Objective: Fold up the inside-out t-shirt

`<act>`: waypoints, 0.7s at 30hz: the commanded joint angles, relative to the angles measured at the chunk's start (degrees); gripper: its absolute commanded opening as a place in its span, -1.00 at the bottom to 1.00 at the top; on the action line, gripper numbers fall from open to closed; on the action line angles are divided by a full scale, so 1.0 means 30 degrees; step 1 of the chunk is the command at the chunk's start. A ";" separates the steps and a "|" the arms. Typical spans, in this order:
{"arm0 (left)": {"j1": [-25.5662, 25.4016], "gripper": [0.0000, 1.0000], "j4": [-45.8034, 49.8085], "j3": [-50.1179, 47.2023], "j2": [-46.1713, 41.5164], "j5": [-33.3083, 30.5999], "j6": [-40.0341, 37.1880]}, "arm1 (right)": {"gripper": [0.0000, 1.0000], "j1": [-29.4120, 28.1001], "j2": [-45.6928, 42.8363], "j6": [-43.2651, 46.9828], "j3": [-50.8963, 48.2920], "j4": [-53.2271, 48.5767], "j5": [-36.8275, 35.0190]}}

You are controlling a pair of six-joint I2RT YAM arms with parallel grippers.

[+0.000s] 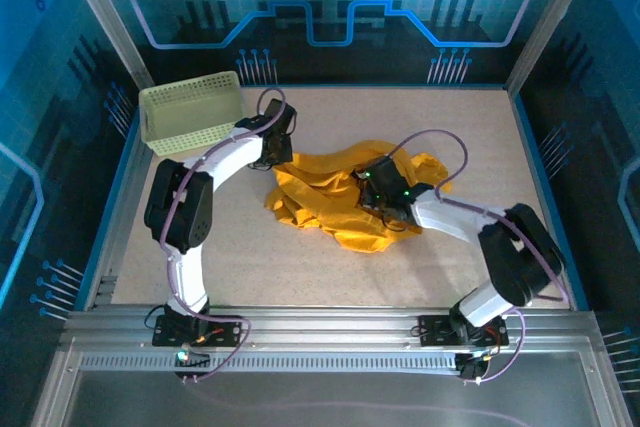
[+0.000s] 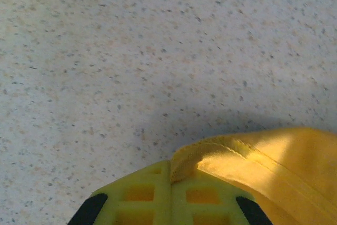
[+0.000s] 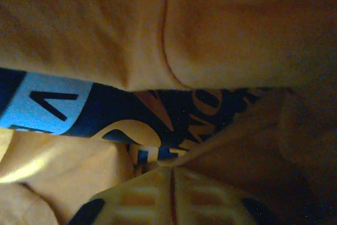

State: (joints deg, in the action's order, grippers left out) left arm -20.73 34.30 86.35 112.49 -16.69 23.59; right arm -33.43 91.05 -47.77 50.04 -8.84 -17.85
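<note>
A mustard-yellow short-sleeved cloth t-shirt (image 1: pixel 320 187) lies crumpled in a loose heap on a speckled beige table (image 1: pixel 250 247). It sits to the right of a pale green plastic lattice basket (image 1: pixel 190 112) and nearer the arm bases than the basket, which stands at the table's far left corner.

The left gripper (image 1: pixel 283 154) hangs between the basket and the shirt, at the shirt edge closest to the basket. In the left wrist view, its yellow fingers (image 2: pixel 142 196) are pressed together, and the stitched hem of the shirt (image 2: pixel 237 154) is nipped at their tips, with bare table beyond.

The right gripper (image 1: pixel 377 202) sits on top of the heap, on the side away from the basket. In the right wrist view, its fingers (image 3: pixel 142 196) stand slightly apart. A fold of cloth meets their tips, though whether it is caught cannot be told. Between the yellow folds there is a dark printed patch with blue and orange lettering (image 3: pixel 63 106).
</note>
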 commanded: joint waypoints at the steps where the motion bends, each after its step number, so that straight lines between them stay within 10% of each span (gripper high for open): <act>1: -0.0820 -1.00 0.0312 0.0234 -0.0066 0.0752 -0.0464 | -0.35 -0.0061 0.1467 0.0252 0.1453 -0.0443 -0.0070; 8: -0.1001 -0.99 -0.0867 -0.1393 -0.1259 0.1105 0.0192 | 0.39 -0.0094 0.3710 -0.1681 0.3558 -0.4802 -0.2199; 13: -0.0988 -1.00 -0.1370 -0.2184 -0.2004 0.0431 0.0294 | 0.34 0.0259 0.4712 -0.3071 0.3974 -0.6285 -0.2361; 21: -0.0262 -1.00 -0.1627 -0.2948 -0.2668 -0.0296 0.0843 | -0.31 0.0744 0.5159 -0.2798 0.3705 -0.5292 -0.1277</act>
State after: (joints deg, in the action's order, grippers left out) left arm -22.94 29.95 78.91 106.45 -15.70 24.45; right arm -31.92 104.62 -55.59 61.21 -22.83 -22.26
